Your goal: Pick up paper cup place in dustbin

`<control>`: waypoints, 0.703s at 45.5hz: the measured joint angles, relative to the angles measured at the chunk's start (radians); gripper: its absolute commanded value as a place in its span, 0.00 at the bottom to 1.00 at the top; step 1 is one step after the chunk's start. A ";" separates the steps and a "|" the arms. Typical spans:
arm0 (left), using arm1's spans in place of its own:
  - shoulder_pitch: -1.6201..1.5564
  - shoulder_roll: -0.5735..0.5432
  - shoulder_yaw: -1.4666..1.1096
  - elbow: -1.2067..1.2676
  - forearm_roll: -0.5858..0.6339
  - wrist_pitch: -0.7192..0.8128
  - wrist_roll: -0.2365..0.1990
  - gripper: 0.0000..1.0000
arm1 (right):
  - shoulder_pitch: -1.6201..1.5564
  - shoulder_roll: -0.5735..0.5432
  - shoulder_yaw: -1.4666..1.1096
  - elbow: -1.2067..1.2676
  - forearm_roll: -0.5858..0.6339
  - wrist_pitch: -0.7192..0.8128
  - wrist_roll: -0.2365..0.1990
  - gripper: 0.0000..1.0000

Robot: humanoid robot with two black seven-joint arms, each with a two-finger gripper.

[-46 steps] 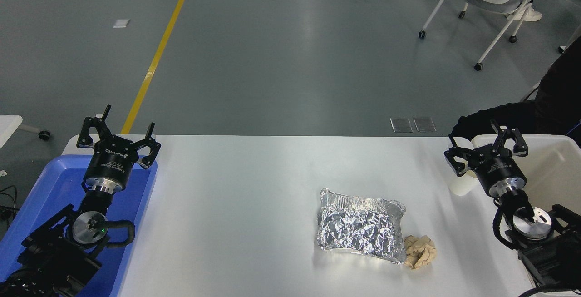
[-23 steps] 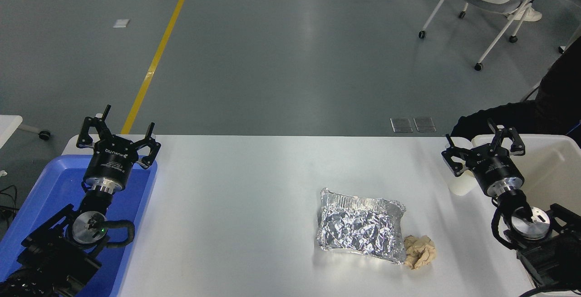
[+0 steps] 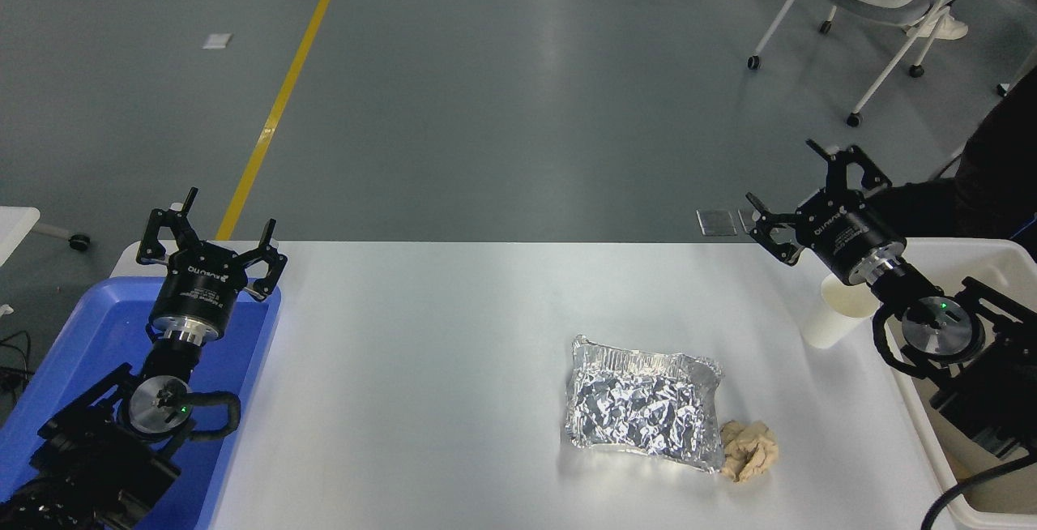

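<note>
Matt white paper cup (image 3: pixel 830 321) at right; smooth off-white plastic dustbin (image 3: pixel 990 253) at right edge. Crinkled, shiny silver foil tray (image 3: pixel 642 402) lower centre, rough crumpled tan paper wad (image 3: pixel 748 450) beside. Glossy blue plastic tray (image 3: pixel 77 334) lower left. Smooth, faintly reflective white surface (image 3: pixel 421 368).

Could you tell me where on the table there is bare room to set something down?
The widest free patch lies between the blue tray on the left and the foil tray. The far strip beyond the foil tray is bare too. It is crowded at the right: paper cup, dustbin, right gripper and paper wad sit close together.
</note>
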 measured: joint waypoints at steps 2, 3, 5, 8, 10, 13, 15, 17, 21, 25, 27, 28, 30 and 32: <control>0.000 0.000 0.000 0.000 0.000 0.000 0.000 1.00 | 0.055 -0.025 -0.058 0.039 -0.063 0.000 -0.006 1.00; 0.000 0.000 0.000 0.000 0.000 0.000 0.000 1.00 | 0.069 -0.029 -0.076 0.047 -0.076 0.000 -0.009 1.00; 0.000 0.000 0.000 0.000 0.000 0.000 0.000 1.00 | 0.137 -0.051 -0.167 0.089 -0.131 0.001 -0.015 1.00; 0.000 0.000 0.000 0.000 0.000 0.000 0.000 1.00 | 0.210 -0.068 -0.263 0.124 -0.175 0.002 -0.021 1.00; 0.000 0.000 0.000 0.000 0.000 0.000 0.000 1.00 | 0.263 -0.076 -0.331 0.150 -0.196 0.003 -0.025 1.00; 0.000 0.000 0.001 0.000 0.000 0.000 0.000 1.00 | 0.356 -0.088 -0.454 0.198 -0.228 0.006 -0.029 1.00; 0.000 0.000 0.001 0.000 0.000 0.000 0.000 1.00 | 0.422 -0.094 -0.540 0.232 -0.244 0.007 -0.032 1.00; 0.000 0.000 0.001 0.000 0.000 0.000 0.000 1.00 | 0.480 -0.096 -0.612 0.262 -0.253 0.008 -0.034 1.00; 0.000 0.000 0.001 0.000 0.000 0.000 0.000 1.00 | 0.626 -0.092 -0.795 0.339 -0.270 0.009 -0.036 1.00; 0.000 0.000 0.001 0.000 0.000 0.000 0.000 1.00 | 0.763 -0.070 -0.958 0.410 -0.277 0.013 -0.037 1.00; 0.000 0.000 0.001 0.000 0.000 0.000 0.001 1.00 | 0.825 -0.055 -1.032 0.442 -0.278 0.013 -0.035 1.00; 0.000 0.000 0.001 0.000 -0.001 0.000 0.000 1.00 | 0.863 -0.044 -1.079 0.463 -0.278 0.014 -0.035 1.00; 0.000 0.000 0.001 0.000 0.000 0.000 0.001 1.00 | 0.931 -0.019 -1.165 0.504 -0.273 0.016 -0.034 1.00; 0.000 0.000 0.001 0.000 0.000 0.000 0.001 1.00 | 0.981 0.001 -1.226 0.535 -0.262 0.017 -0.033 1.00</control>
